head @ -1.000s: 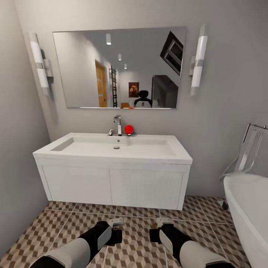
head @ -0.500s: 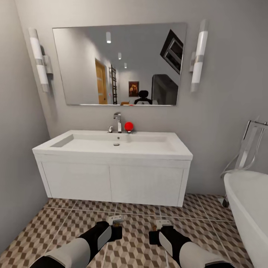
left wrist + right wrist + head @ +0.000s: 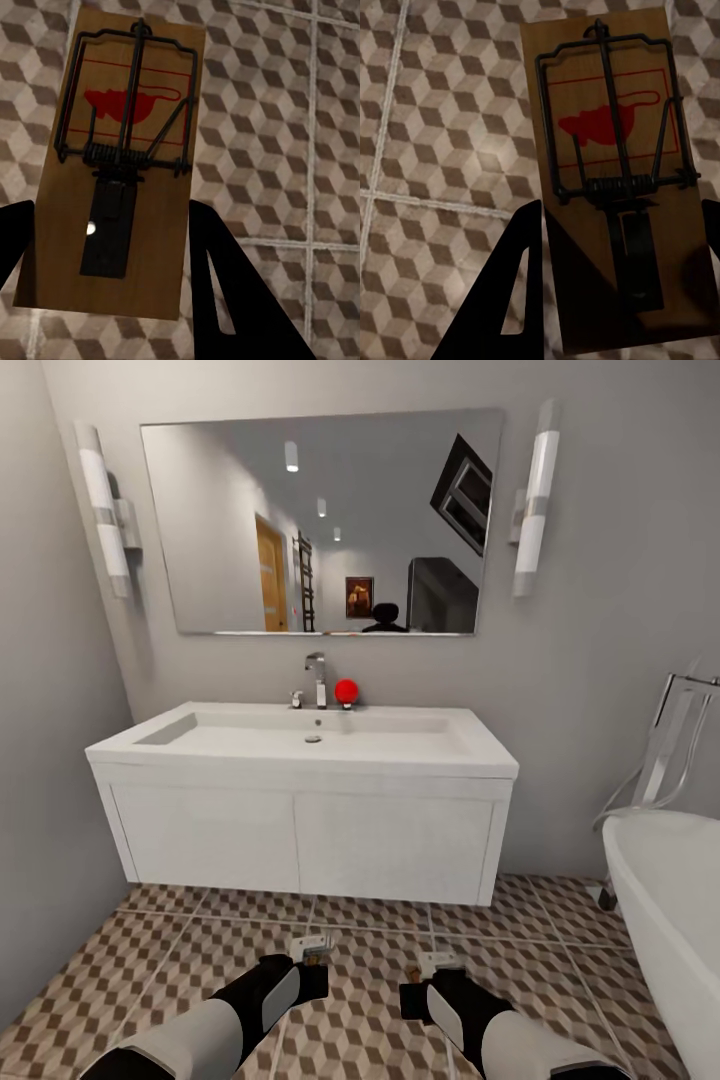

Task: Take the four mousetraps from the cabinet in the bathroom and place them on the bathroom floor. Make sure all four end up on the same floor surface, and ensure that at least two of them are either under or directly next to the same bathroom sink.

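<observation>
At six o'clock in the head view, both forearms reach forward, low over the bathroom floor [image 3: 120, 970]; the left gripper [image 3: 311, 948] and right gripper [image 3: 437, 964] hang side by side, apart, in front of the white wall-hung sink [image 3: 300, 760], whose chrome tap [image 3: 317, 680] stands at twelve o'clock.

Seen from the left wrist, the left gripper [image 3: 112, 247] has its jaws clamped on the long edges of a wooden mousetrap [image 3: 124, 150], held above the tiles.

Seen from the right wrist, the right gripper [image 3: 622, 262] likewise grips a second mousetrap [image 3: 615, 172] between its dark fingers [image 3: 514, 277], over the floor.
</observation>
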